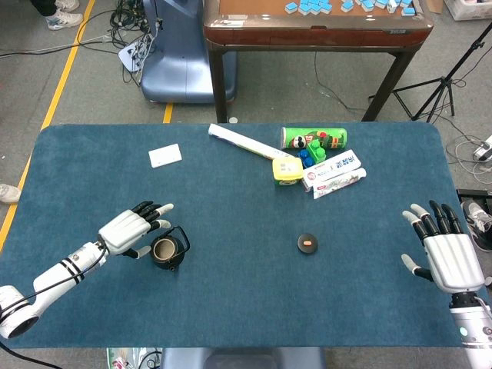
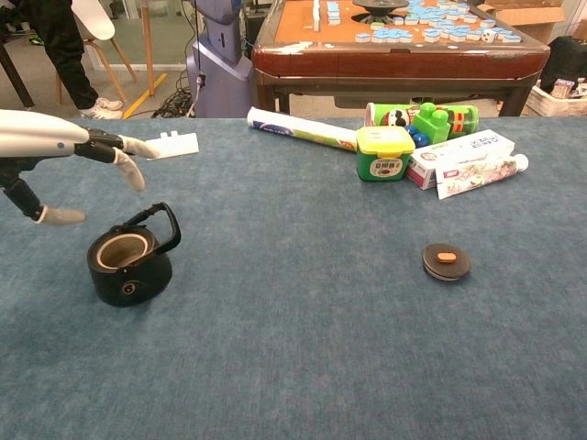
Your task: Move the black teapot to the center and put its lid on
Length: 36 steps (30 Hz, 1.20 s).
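Blue table (image 1: 231, 300), wooden table (image 1: 315, 27) behind it. Left hand (image 1: 129, 229) spread open, holds nothing, hovers just left of the black teapot (image 1: 167, 250), fingers reaching past its far side. Right hand (image 1: 444, 254) open too, at the right edge, well apart from everything. Teapot sits left of center, uncovered, handle up. Lid (image 1: 307, 244) lies flat right of center, well apart from teapot. Green can (image 1: 314, 138), toothpaste boxes (image 1: 332, 173), white card (image 1: 165, 155) at far side.
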{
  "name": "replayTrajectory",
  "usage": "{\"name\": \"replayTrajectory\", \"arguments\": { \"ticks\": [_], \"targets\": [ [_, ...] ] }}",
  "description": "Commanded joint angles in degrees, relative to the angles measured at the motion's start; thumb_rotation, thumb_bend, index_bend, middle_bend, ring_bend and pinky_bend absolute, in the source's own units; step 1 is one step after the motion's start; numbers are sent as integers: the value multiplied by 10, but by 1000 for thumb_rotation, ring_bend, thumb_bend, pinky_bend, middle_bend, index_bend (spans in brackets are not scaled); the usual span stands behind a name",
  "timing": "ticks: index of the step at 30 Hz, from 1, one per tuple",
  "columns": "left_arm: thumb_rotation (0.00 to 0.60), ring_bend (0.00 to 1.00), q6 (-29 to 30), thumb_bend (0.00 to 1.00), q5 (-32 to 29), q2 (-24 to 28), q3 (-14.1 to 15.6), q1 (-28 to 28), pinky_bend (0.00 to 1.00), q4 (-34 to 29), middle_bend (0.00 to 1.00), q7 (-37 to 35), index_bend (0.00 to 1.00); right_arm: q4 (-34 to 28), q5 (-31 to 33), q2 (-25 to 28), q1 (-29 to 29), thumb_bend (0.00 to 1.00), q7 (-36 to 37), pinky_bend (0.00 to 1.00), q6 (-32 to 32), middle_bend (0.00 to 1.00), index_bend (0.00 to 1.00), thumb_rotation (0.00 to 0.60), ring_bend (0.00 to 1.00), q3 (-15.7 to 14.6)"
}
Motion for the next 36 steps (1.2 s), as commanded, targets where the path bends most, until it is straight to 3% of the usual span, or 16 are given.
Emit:
{"name": "replayTrajectory", "arguments": {
  "ticks": [1, 18, 36],
  "targets": [
    [600, 0, -25, 358, -20, -7, -4, -19, 6, -6, 0, 15, 267, 1, 1, 1, -1, 252, 2, 63, 1, 175, 199, 600, 16, 0],
    [600, 0, -88, 358, -98, -39, -14, -66, 6, -10, 0, 69, 212, 16, 9, 2, -7, 251, 21, 63, 4, 175, 199, 600, 16, -2],
    [600, 0, -127, 358, -166, -62, -9, -91, 6, -11, 0, 135, 226, 29, 10, -2, -15, 252, 39, 63, 12, 175, 199, 600, 16, -4]
  ]
}}
